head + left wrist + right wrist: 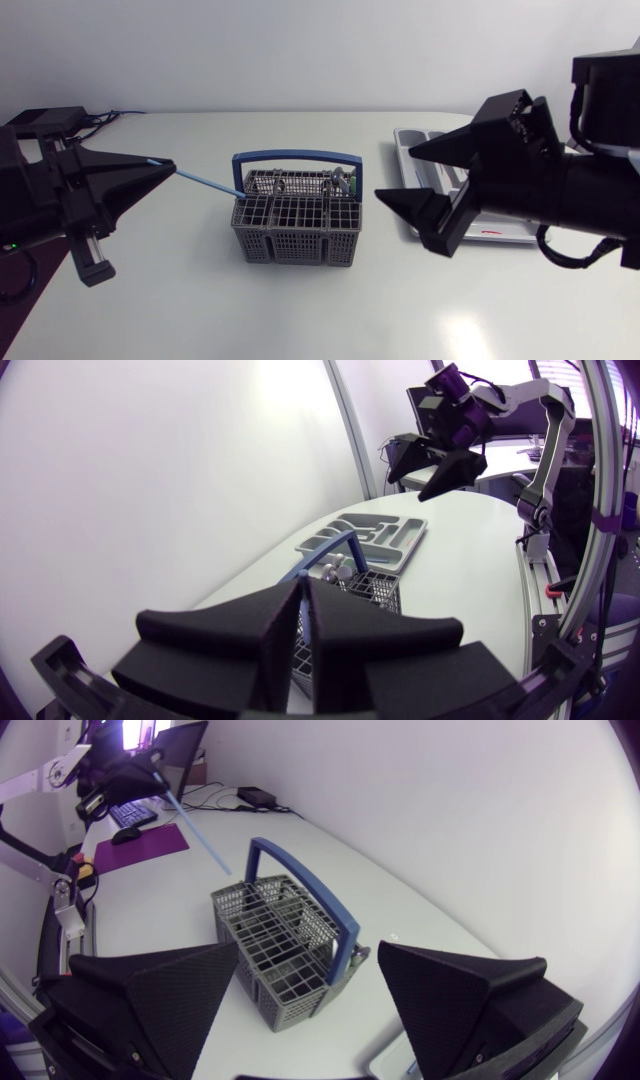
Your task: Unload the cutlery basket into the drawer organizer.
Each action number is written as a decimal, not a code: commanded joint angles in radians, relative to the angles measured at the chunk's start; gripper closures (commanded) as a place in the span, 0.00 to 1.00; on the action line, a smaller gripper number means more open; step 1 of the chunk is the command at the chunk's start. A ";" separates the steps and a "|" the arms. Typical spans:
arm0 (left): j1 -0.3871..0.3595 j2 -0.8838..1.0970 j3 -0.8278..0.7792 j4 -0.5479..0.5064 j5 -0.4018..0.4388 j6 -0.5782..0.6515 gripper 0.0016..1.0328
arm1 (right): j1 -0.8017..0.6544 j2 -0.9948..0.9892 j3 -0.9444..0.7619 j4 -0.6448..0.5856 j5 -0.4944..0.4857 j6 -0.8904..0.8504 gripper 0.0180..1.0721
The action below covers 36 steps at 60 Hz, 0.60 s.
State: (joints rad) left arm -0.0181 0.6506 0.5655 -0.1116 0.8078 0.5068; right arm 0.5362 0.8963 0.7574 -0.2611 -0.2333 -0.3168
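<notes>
On the table (200, 300) the basket (295, 245) sits in the middle, the organizer (420, 134) at its 3 o'clock. At 9 o'clock our left gripper (170, 168) pinches a blue stick (210, 181) by its end. Our right gripper (395, 172) has its jaws far apart. We think the stick is light, stiff and slippery, so it may twist.

Nothing written can be read here: no text, number, label or sign. The only thing that may be print is a thin red mark (490, 232) on the drawer organizer (410, 140), just under the right gripper (394, 172). It is too small to make out.
</notes>
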 commanded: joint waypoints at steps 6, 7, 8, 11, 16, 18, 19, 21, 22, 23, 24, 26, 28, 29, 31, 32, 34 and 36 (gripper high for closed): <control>-0.036 -0.005 0.042 -0.005 0.021 -0.068 0.86 | 0.173 -0.003 -0.069 0.048 0.074 -0.038 0.10; -0.042 0.000 0.042 -0.005 0.025 -0.071 0.86 | 0.188 -0.002 -0.073 0.054 0.086 -0.039 0.11; -0.046 0.004 0.043 -0.005 0.031 -0.074 0.86 | 0.208 0.001 -0.076 0.062 0.101 -0.045 0.11; -0.056 0.018 0.047 -0.005 0.056 -0.090 0.85 | 0.254 0.012 -0.081 0.083 0.134 -0.051 0.13; -0.063 0.052 0.059 -0.003 0.116 -0.117 0.85 | 0.283 0.052 -0.069 0.108 0.144 -0.057 0.14; -0.068 0.067 0.065 -0.003 0.131 -0.123 0.85 | 0.288 0.072 -0.061 0.114 0.144 -0.057 0.14; -0.071 0.075 0.068 -0.005 0.136 -0.125 0.85 | 0.292 0.082 -0.058 0.120 0.144 -0.059 0.14; -0.083 0.089 0.074 -0.005 0.145 -0.128 0.86 | 0.298 0.101 -0.052 0.125 0.144 -0.062 0.14; -0.091 0.095 0.076 -0.005 0.146 -0.128 0.85 | 0.300 0.112 -0.047 0.129 0.144 -0.062 0.14; -0.100 0.103 0.079 -0.005 0.146 -0.128 0.86 | 0.300 0.119 -0.044 0.132 0.144 -0.064 0.14; -0.109 0.107 0.082 -0.005 0.148 -0.129 0.86 | 0.301 0.125 -0.040 0.135 0.144 -0.065 0.15; -0.131 0.127 0.091 -0.007 0.148 -0.134 0.86 | 0.308 0.141 -0.035 0.146 0.143 -0.065 0.17; -0.144 0.141 0.102 -0.010 0.148 -0.136 0.86 | 0.314 0.153 -0.029 0.157 0.143 -0.065 0.17; -0.151 0.147 0.106 -0.011 0.149 -0.137 0.86 | 0.315 0.161 -0.027 0.158 0.141 -0.065 0.17; -0.167 0.164 0.119 -0.019 0.152 -0.137 0.86 | 0.317 0.174 -0.020 0.164 0.137 -0.065 0.17; -0.177 0.173 0.126 -0.023 0.152 -0.137 0.86 | 0.318 0.182 -0.017 0.169 0.134 -0.065 0.17; -0.186 0.184 0.135 -0.026 0.152 -0.139 0.86 | 0.323 0.191 -0.013 0.177 0.132 -0.065 0.17; -0.201 0.205 0.148 -0.031 0.154 -0.139 0.86 | 0.326 0.201 -0.009 0.186 0.127 -0.065 0.17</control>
State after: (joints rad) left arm -0.1883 0.8127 0.6598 -0.1318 0.9394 0.3916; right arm 0.8494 1.0672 0.7139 -0.1017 -0.1009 -0.3679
